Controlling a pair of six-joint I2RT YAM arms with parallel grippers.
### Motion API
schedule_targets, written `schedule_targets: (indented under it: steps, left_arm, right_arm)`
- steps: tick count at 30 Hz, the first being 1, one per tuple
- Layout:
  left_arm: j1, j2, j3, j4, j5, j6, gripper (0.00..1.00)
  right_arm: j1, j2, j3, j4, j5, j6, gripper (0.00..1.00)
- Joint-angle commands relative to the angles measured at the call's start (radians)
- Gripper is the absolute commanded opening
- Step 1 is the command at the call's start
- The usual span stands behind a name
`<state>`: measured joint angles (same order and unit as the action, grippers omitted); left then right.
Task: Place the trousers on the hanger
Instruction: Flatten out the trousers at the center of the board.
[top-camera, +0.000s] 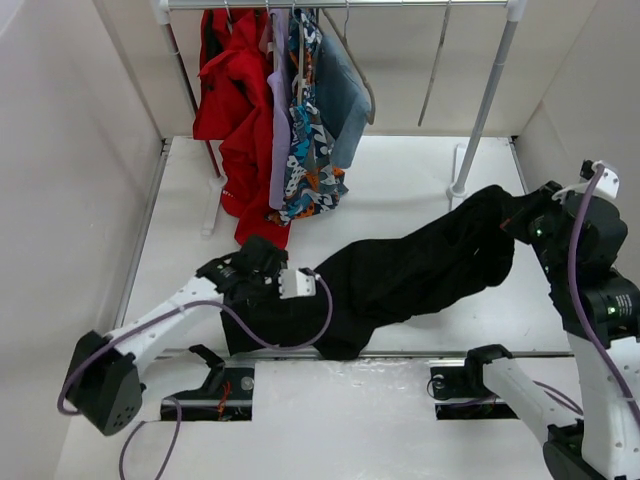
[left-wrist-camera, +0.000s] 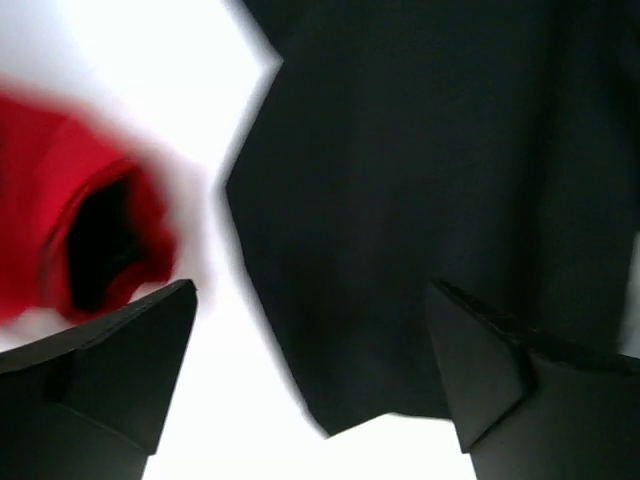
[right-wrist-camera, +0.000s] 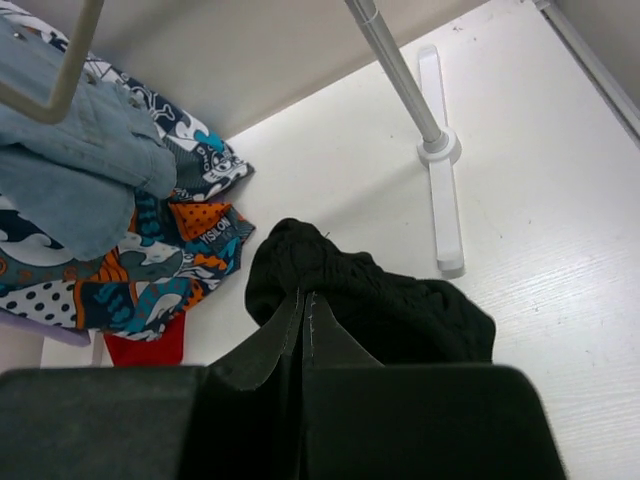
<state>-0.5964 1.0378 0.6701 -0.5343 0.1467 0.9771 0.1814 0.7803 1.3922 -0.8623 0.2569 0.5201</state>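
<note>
The right gripper (right-wrist-camera: 303, 300) is pinched tight on one end of the black trousers (top-camera: 420, 265), which lie across the table (top-camera: 400, 180) from near left to right. The left gripper (left-wrist-camera: 311, 290) hangs over them with fingers apart. The hanger (top-camera: 358, 72) is far back on the rail (top-camera: 420, 4). The trousers are floppy, so they might slip out or sag and miss the hanger
</note>
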Motion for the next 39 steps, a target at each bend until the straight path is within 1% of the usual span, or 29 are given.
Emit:
schedule_targets:
  steps: [1, 2, 3, 4, 7, 8, 9, 11, 12, 13, 14, 16, 17, 19, 20, 21, 23, 24, 25, 27, 28, 30, 31, 33, 34, 36, 37, 38, 39]
  left_arm:
    - [-0.118, 0.076, 0.054, -0.036, 0.114, -0.083, 0.98]
    - [-0.158, 0.097, 0.054, -0.036, 0.14, -0.093, 1.0]
    - [-0.199, 0.135, 0.054, -0.05, 0.172, -0.118, 1.0]
    - [-0.274, 0.149, 0.054, -0.05, 0.172, -0.133, 1.0]
    - [-0.361, 0.171, 0.054, 0.009, 0.182, -0.181, 1.0]
    - [-0.406, 0.185, 0.054, 0.029, 0.182, -0.193, 1.0]
    - [-0.425, 0.197, 0.054, 0.046, 0.172, -0.205, 1.0]
    - [-0.448, 0.252, 0.045, 0.097, 0.134, -0.236, 0.94]
    - [-0.448, 0.274, 0.027, 0.121, 0.111, -0.283, 0.86]
    - [-0.448, 0.297, 0.013, 0.188, 0.047, -0.317, 0.62]
    - [-0.448, 0.338, -0.01, 0.215, 0.024, -0.342, 0.5]
    - [-0.439, 0.363, -0.01, 0.238, 0.011, -0.386, 0.23]
    - [-0.427, 0.363, 0.005, 0.238, -0.013, -0.405, 0.0]
    - [-0.356, 0.315, 0.031, 0.238, -0.044, -0.44, 0.0]
    - [-0.329, 0.279, 0.046, 0.206, -0.067, -0.44, 0.0]
    - [-0.275, 0.189, 0.077, 0.188, -0.081, -0.424, 0.0]
    - [-0.221, 0.087, 0.114, 0.14, -0.104, -0.384, 0.0]
    - [-0.195, -0.017, 0.152, 0.087, -0.122, -0.339, 0.0]
    - [-0.15, -0.071, 0.169, 0.065, -0.133, -0.316, 0.0]
    - [-0.122, -0.187, 0.201, 0.063, -0.194, -0.316, 0.0]
    - [-0.102, -0.305, 0.227, 0.063, -0.194, -0.325, 0.0]
    - [-0.102, -0.395, 0.259, 0.088, -0.194, -0.36, 0.0]
    - [-0.102, -0.428, 0.293, 0.088, -0.225, -0.38, 0.0]
    - [-0.092, -0.409, 0.325, 0.074, -0.272, -0.411, 0.0]
    - [-0.092, -0.389, 0.325, 0.063, -0.327, -0.411, 0.0]
    - [-0.066, -0.337, 0.295, 0.091, -0.358, -0.388, 0.0]
    - [-0.054, -0.325, 0.272, 0.117, -0.358, -0.349, 0.0]
    - [-0.042, -0.309, 0.235, 0.176, -0.371, -0.328, 0.0]
    - [-0.007, -0.27, 0.221, 0.204, -0.371, -0.305, 0.0]
  right_arm:
    - [-0.008, 0.022, 0.044, -0.001, 0.05, -0.012, 0.0]
    - [-0.008, 0.033, 0.044, -0.001, 0.05, -0.012, 0.0]
    - [-0.008, 0.033, 0.044, 0.009, 0.086, -0.012, 0.0]
    - [-0.008, 0.045, 0.044, 0.009, 0.109, -0.023, 0.0]
    - [-0.017, 0.1, 0.044, 0.019, 0.198, -0.069, 0.0]
    - [-0.017, 0.135, 0.034, 0.019, 0.199, -0.08, 0.0]
    - [-0.017, 0.151, 0.034, 0.019, 0.199, -0.08, 0.0]
    - [-0.017, 0.161, 0.007, 0.019, 0.165, -0.08, 0.0]
    - [-0.017, 0.162, -0.005, 0.029, 0.165, -0.08, 0.0]
    - [-0.017, 0.148, -0.021, 0.029, 0.154, -0.071, 0.0]
    - [-0.017, 0.137, -0.036, 0.045, 0.154, -0.071, 0.0]
    - [-0.026, 0.119, -0.071, 0.054, 0.168, -0.071, 0.0]
    - [-0.026, 0.106, -0.071, 0.054, 0.189, -0.071, 0.0]
    - [-0.026, 0.097, -0.071, 0.019, 0.223, -0.086, 0.0]
    - [-0.026, 0.097, -0.059, 0.01, 0.241, -0.101, 0.0]
    - [-0.026, 0.097, -0.059, -0.003, 0.286, -0.114, 0.0]
    - [-0.026, 0.097, -0.024, -0.05, 0.326, -0.152, 0.0]
    - [-0.026, 0.097, -0.01, -0.069, 0.358, -0.161, 0.0]
    - [-0.026, 0.097, 0.02, -0.105, 0.358, -0.161, 0.0]
    - [-0.026, 0.085, 0.063, -0.147, 0.369, -0.17, 0.0]
    - [-0.026, 0.068, 0.103, -0.164, 0.369, -0.17, 0.0]
    - [-0.026, 0.045, 0.128, -0.207, 0.387, -0.181, 0.0]
    - [-0.026, 0.045, 0.128, -0.217, 0.406, -0.181, 0.0]
    - [-0.036, 0.054, 0.127, -0.227, 0.415, -0.218, 0.0]
    - [-0.036, 0.069, 0.116, -0.215, 0.404, -0.236, 0.0]
    - [-0.036, 0.126, 0.094, -0.166, 0.366, -0.285, 0.0]
    - [-0.036, 0.219, 0.094, -0.152, 0.348, -0.326, 0.0]
    - [-0.036, 0.273, 0.094, -0.133, 0.313, -0.348, 0.0]
    - [-0.052, 0.331, 0.122, -0.095, 0.295, -0.37, 0.0]
